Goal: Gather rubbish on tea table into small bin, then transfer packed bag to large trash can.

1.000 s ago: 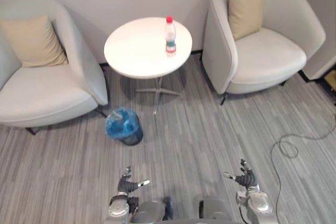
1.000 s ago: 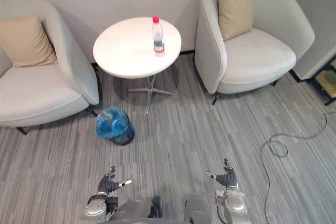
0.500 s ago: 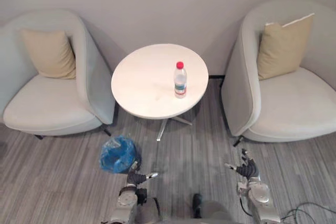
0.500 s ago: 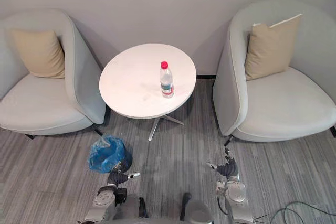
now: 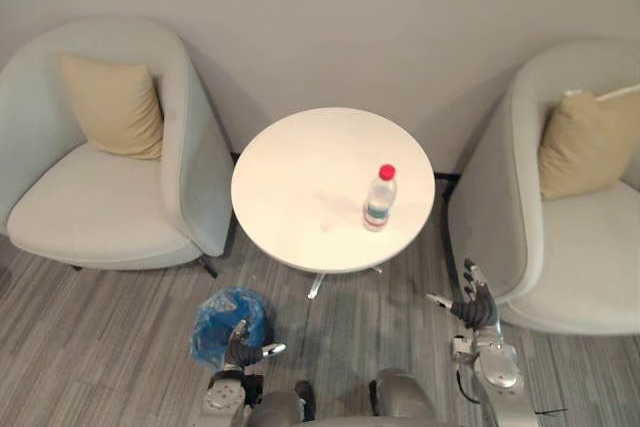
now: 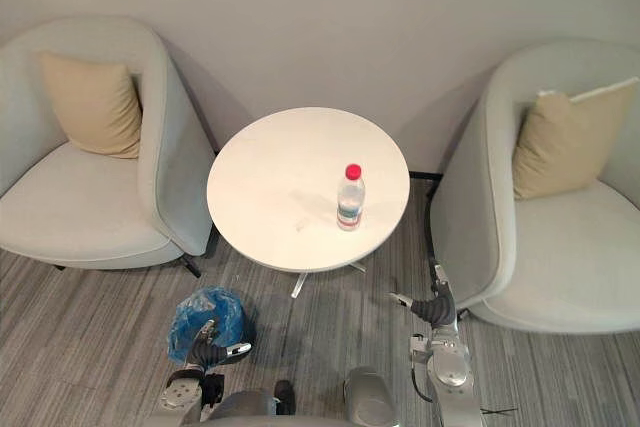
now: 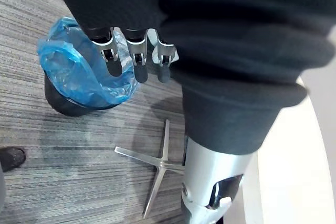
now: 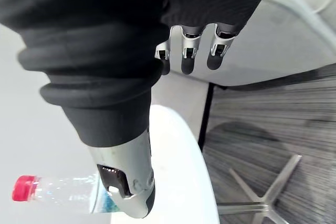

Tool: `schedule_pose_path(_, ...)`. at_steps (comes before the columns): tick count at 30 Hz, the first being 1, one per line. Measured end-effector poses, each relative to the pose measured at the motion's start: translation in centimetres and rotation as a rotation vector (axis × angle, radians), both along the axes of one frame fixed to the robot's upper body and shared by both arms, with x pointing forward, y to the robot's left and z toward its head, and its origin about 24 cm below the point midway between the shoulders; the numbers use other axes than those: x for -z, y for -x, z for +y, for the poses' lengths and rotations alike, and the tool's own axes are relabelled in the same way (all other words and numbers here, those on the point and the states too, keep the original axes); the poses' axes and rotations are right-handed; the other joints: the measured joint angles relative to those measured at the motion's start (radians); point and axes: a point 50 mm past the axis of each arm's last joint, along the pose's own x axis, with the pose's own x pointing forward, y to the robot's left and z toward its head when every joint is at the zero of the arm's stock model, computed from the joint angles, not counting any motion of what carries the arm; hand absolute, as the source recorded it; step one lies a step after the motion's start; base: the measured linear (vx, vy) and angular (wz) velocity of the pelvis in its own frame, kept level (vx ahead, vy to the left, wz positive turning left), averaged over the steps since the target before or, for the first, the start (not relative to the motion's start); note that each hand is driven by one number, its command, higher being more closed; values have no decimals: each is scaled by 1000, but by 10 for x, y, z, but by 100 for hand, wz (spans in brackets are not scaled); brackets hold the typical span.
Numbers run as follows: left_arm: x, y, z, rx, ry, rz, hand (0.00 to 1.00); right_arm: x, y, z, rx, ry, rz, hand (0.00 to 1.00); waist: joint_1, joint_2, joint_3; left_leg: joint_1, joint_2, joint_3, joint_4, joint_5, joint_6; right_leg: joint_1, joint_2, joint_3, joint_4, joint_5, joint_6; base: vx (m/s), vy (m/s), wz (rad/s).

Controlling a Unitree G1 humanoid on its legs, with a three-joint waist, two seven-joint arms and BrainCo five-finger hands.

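A round white tea table (image 5: 300, 182) stands against the far wall between two pale grey armchairs; on its right half, close to the near edge, a clear plastic water bottle (image 5: 378, 199) with a red cap stands upright, well apart from both hands. The small bin (image 7: 65, 103) is dark and lined with a blue bag (image 7: 76, 69), and it sits on the grey striped carpet (image 5: 110, 347) just near and left of the table, beside the table's metal cross foot (image 7: 156, 165). The left hand (image 5: 240, 349) hangs low just in front of the bin, its fingers (image 7: 139, 61) straight and spread a little, the thumb apart, nothing held; the right hand (image 5: 475, 307) is raised near the table's near-right edge, close by the right armchair (image 5: 585, 282), its fingers (image 8: 189, 56) likewise loose and apart and holding nothing. The left armchair (image 5: 70, 217) has a tan cushion (image 5: 115, 107) propped against its back; the right one has a matching cushion (image 5: 588, 142) leaning upright.
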Motion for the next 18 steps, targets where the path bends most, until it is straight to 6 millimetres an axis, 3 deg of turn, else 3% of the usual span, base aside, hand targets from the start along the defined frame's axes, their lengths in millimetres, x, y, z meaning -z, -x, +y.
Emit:
schedule_pose_path(2, 1, 2, -5, -6, 15, 5, 0, -5, -6, 0, -18, 21, -19, 0, 12, 23, -14, 2, 19, -17, -19, -1, -2, 17, 16, -19, -29, 4, -6, 241, -143, 26)
schedule_pose_path(4, 1, 3, -7, -11, 24, 1, 0, -11, -13, -3, -35, 59, -39, 0, 11, 37, -18, 30, 34, -55, -67, 18, -31, 60, 25, -64, -73, 10, -15, 215, -138, 45)
schedule_pose_path(11, 6, 12, -4, -14, 19, 29, 0, -14, -24, -6, -50, 81, -45, 0, 14, 42, -17, 55, 33, -109, -103, 31, -40, 134, 18, -117, -160, 20, -29, 57, -19, 25)
schedule_pose_path(18, 10, 22, 0, 12, 1, 65, 0, -8, -44, -5, -54, 69, -19, 0, 18, 61, -16, 32, 14, -178, -168, 107, -39, 153, -2, -183, -246, 77, -29, -48, 7, 30)
